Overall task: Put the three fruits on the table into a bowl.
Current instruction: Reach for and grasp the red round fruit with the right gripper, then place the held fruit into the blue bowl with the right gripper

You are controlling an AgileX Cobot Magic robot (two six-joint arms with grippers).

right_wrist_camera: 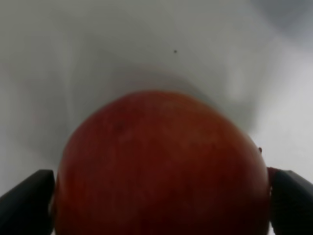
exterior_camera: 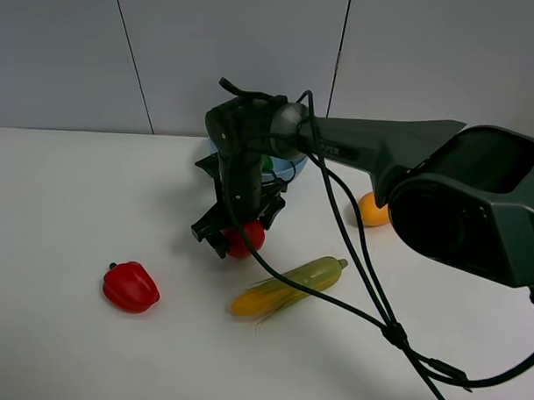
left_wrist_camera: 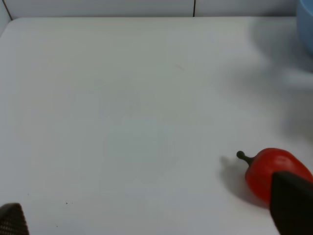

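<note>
Right gripper (exterior_camera: 242, 227) is clenched on the red pomegranate (exterior_camera: 249, 240), 1 finger at each side, just before the light-blue bowl (exterior_camera: 286, 172); left gripper (left_wrist_camera: 151, 211) hangs spread near the bell pepper (left_wrist_camera: 268, 169).

White table (exterior_camera: 56, 201), as I see it from the high camera, running back to its far edge at the wall. Lying directly on it:

- the light-blue bowl (exterior_camera: 294, 171), close to the far edge near its midpoint and largely hidden from me;
- the mango (exterior_camera: 372, 210), toward the right edge;
- the corn cob (exterior_camera: 288, 286), slantwise near the centre, green husk end toward the far right corner;
- the red bell pepper (exterior_camera: 131, 286), toward the left edge, stem toward the far left corner.

The pomegranate (exterior_camera: 245, 239) sits between bowl and corn cob; I cannot tell whether it rests on the surface.
</note>
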